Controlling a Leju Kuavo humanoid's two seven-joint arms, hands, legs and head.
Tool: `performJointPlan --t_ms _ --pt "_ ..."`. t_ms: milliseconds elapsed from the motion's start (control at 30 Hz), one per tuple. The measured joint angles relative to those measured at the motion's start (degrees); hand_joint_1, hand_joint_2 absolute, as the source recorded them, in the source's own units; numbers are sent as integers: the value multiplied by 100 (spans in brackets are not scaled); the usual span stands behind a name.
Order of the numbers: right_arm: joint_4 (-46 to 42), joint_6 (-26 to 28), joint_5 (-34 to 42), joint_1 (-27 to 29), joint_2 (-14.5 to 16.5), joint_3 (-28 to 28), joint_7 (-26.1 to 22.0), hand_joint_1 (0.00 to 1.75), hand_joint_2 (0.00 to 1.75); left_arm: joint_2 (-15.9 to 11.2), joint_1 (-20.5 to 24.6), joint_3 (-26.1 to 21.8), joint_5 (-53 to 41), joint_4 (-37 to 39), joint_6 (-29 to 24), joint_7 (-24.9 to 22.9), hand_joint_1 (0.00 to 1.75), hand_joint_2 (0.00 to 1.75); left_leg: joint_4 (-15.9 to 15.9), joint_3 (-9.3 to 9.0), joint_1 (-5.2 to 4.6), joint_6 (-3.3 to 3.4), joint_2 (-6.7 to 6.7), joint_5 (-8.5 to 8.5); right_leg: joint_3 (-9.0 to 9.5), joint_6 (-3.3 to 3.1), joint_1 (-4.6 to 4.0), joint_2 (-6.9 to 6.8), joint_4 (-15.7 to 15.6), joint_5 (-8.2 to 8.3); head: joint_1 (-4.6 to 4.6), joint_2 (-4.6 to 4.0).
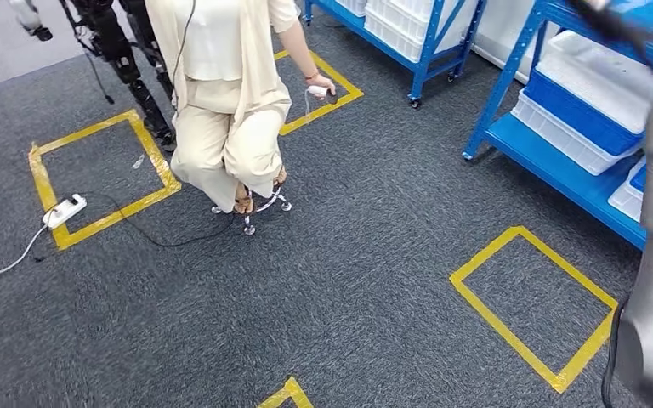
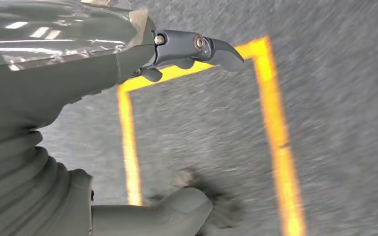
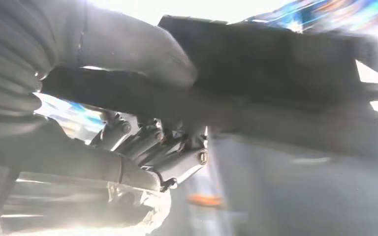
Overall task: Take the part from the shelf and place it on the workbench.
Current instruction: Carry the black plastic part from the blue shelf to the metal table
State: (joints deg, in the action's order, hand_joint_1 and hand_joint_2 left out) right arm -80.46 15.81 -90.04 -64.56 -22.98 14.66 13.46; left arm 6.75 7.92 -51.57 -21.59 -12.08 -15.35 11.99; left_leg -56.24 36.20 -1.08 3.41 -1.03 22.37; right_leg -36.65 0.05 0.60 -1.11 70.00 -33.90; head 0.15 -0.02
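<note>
Our right hand (image 3: 142, 98) grips the dark part (image 3: 275, 73), thumb pressed over it, beside the blue shelf (image 1: 561, 170). Our left hand (image 2: 128, 98) hangs empty, fingers apart, above the carpet (image 2: 334, 98).

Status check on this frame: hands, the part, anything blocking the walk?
Left hand empty, fingers apart over carpet. Right hand grips dark part. Seated person and power strip on the floor ahead-left.
</note>
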Motion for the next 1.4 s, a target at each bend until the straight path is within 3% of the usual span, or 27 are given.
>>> performJointPlan --t_ms 67,100,133,200,233,267,333,367,400,467,500,567,600,633,700,767,900,967,1033,1067,1100,1133,1200,1233,1267,1367,1400 --pt "617 54 2 -788 -65 1732 1647 175 175 -13 30 -45 3 -8 43 47 0 175 -3 -32 26 -2 -137 -6 -186 55 -9 98 482 -83 3 0" --pt "904 41 8 -1129 -147 2714 2014 175 175 -14 21 -69 9 -8 62 70 0 175 -10 -57 45 -13 -215 -2 -145 133 8 116 383 20 0 0" --pt "1180 -8 14 -1441 -260 3709 2026 175 175 -14 13 -100 21 -7 76 93 0 175 -30 -75 74 -33 -302 8 -16 230 43 128 64 201 -4 0" --pt "1662 -130 26 -1893 -525 5334 1447 175 175 -18 0 -174 52 -8 81 133 0 175 -119 -54 143 -109 -518 39 304 409 116 253 -737 515 6 0" --pt "1879 -200 32 -2021 -641 5936 1160 175 175 -16 -4 -206 75 -9 70 150 0 175 -166 -17 174 -157 -626 43 396 417 127 325 -986 579 13 0" --pt "2097 -283 42 -2088 -725 6394 1058 175 175 -13 -16 -244 105 -9 54 167 0 175 -195 30 197 -205 -723 39 439 382 109 374 -1094 580 26 0" --pt "2494 -456 62 -2097 -789 6978 1326 175 175 3 -71 -334 185 -8 16 216 0 175 -199 120 224 -289 -825 -7 429 230 79 342 -1110 590 44 0" --pt "2631 -524 71 -2074 -780 7063 1569 175 175 13 -105 -392 235 -8 -2 241 0 175 -232 181 214 -320 -739 1 425 178 85 312 -1113 615 45 0" --pt "2718 -561 75 -2058 -759 7047 1781 175 175 24 -128 -445 285 -8 -20 261 0 175 -340 260 199 -345 -565 56 413 135 100 296 -1118 641 29 0" --pt "2807 -608 74 -2091 -681 6926 2016 175 175 43 -122 -569 395 -8 -77 274 0 175 -900 540 175 -372 -115 328 416 84 94 279 -1124 660 -4 0" --pt "2853 -622 72 -2116 -618 6899 2031 175 175 51 -105 -630 435 -8 -108 264 0 175 -1304 727 178 -379 16 494 425 67 74 266 -1123 655 -15 0" --pt "2984 -634 60 -2127 -448 6895 1996 175 175 75 -75 -741 487 -7 -157 232 0 175 -1880 1029 181 -364 89 646 452 33 29 225 -1123 632 -17 0" --pt "3050 -634 54 -2112 -364 6896 1978 175 175 90 -68 -783 496 -7 -173 218 0 175 -1867 1044 175 -342 91 579 465 16 8 199 -1123 620 -19 0" --pt "3109 -619 49 -2100 -293 6894 1966 175 175 102 -62 -821 507 -7 -181 210 0 175 -1594 928 160 -305 106 410 479 -1 -13 167 -1123 607 -21 0" --pt "3254 -491 45 -2102 -179 6878 1965 175 175 109 -42 -885 526 -7 -191 204 0 175 -777 519 89 -205 246 70 496 -25 -57 88 -1125 578 -21 0" --pt "3481 -228 38 -2086 -62 6875 2011 175 175 108 -12 -937 538 -8 -196 191 0 175 -318 274 16 -125 347 -45 494 -18 -101 -4 -1130 552 -18 0" --pt "4071 345 28 -1896 268 6989 2016 175 175 127 7 -1031 539 -7 -238 164 0 175 -131 173 32 -41 219 -95 477 20 -135 -112 -1089 467 -14 0" --pt "4426 638 28 -1812 441 7053 1958 175 175 144 23 -1054 537 -6 -252 163 0 175 -16 102 76 -2 160 -143 227 13 -120 -20 -599 243 -14 0" --pt "4769 786 28 -1678 597 7112 2035 175 175 150 54 -1088 534 -6 -251 172 0 175 2 95 94 7 68 -153 -174 38 -66 64 176 -11 -16 0" --pt "4917 803 28 -1576 660 7139 2125 175 175 155 66 -1109 532 -5 -251 174 0 175 0 95 108 1 9 -156 -308 78 -34 79 414 -58 -17 0" --pt "5049 804 28 -1463 710 7162 2228 175 175 161 73 -1127 531 -5 -251 176 0 175 -4 95 127 -11 -55 -159 -356 141 5 87 463 -25 -16 0" --pt "5165 800 28 -1360 745 7183 2318 175 175 168 76 -1145 531 -5 -251 175 0 175 -17 97 151 -31 -119 -161 -281 222 51 92 262 98 -14 0" --pt "5354 791 28 -1218 797 7224 2435 175 175 182 77 -1171 532 -6 -252 175 0 175 -93 131 190 -114 -239 -139 49 393 167 171 -515 442 -12 0" --pt "5427 789 28 -1178 822 7242 2465 175 175 186 78 -1179 532 -7 -254 175 0 175 -148 164 202 -166 -287 -117 187 423 197 213 -828 569 -15 0" --pt "5492 789 28 -1144 844 7258 2496 175 175 187 80 -1183 535 -7 -257 176 0 175 -186 197 208 -219 -320 -104 261 411 200 246 -1000 636 -21 0" --pt "5629 789 28 -1042 890 7250 2597 175 175 197 77 -1222 578 -6 -280 178 0 175 -183 247 248 -326 -378 -126 279 248 147 191 -1039 683 -38 0" --pt "5655 794 28 -1023 888 7213 2619 175 175 205 75 -1250 598 -4 -295 170 0 175 -226 281 259 -346 -335 -90 282 203 152 161 -1048 701 -39 0"
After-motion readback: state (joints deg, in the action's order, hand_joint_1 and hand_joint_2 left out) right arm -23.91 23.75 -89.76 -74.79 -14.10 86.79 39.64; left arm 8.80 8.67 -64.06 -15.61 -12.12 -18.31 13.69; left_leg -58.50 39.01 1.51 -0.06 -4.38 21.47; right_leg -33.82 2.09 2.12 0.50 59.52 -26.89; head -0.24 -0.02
